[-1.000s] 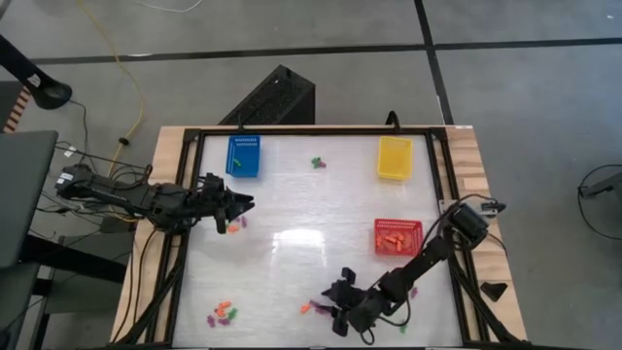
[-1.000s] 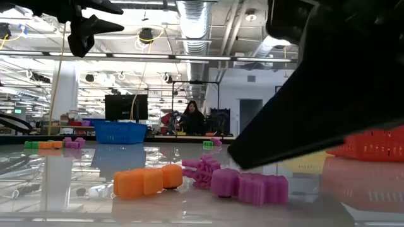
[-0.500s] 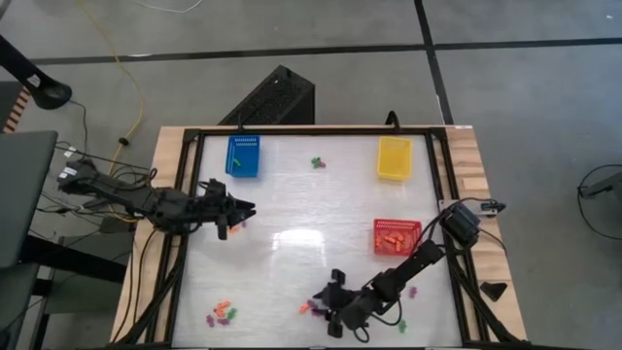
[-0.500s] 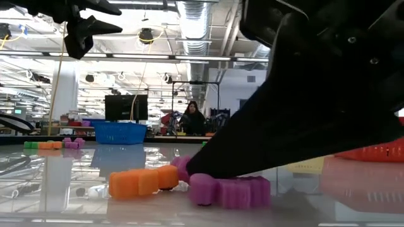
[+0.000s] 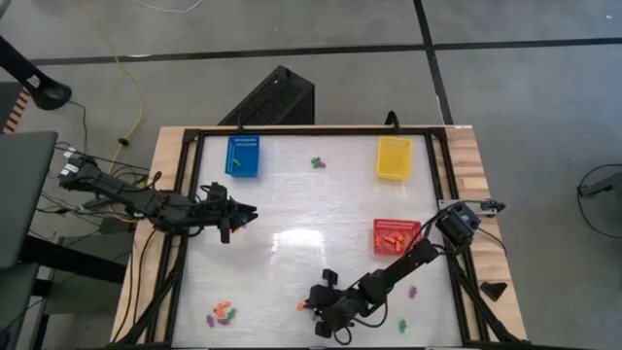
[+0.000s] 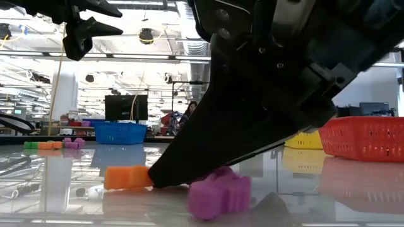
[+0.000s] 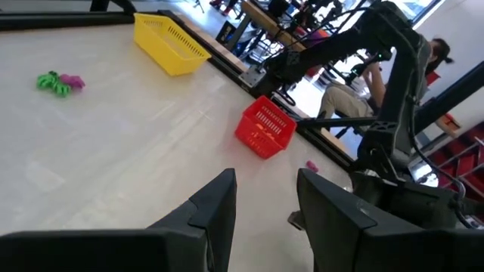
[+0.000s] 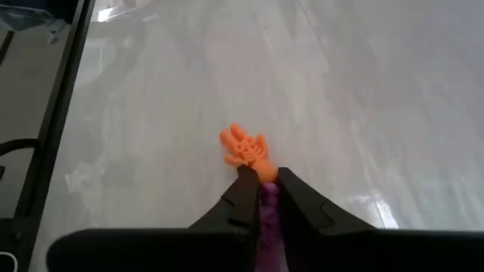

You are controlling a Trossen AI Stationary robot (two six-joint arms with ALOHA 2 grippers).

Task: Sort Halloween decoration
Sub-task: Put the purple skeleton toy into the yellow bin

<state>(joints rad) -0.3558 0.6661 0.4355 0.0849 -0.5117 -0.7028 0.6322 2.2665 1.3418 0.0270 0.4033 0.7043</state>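
The Halloween decoration lies scattered as tiny pieces. A green and purple pair sits at the far middle and a mixed cluster at the near left. An orange piece and a purple piece lie near the front edge. My right gripper is down on the table there, shut on the orange piece. The purple piece lies under its fingers and shows in the gap between them. My left gripper hovers open and holds nothing, above the table's left side. My right gripper pinches the orange piece's near end between its two fingertips. The fingers slant down toward the table's left side. The piece lies on the table and sticks out ahead of the tips.
A blue basket stands at the far left and a yellow basket at the far right. A red basket at mid right holds orange pieces. Loose purple and green pieces lie near the right arm. A person sits beyond the table.
My right gripper has gone down onto the table, reaching the orange piece. The orange and purple pieces have slid along the table ahead of it, and the purple cluster now lies under the fingers.
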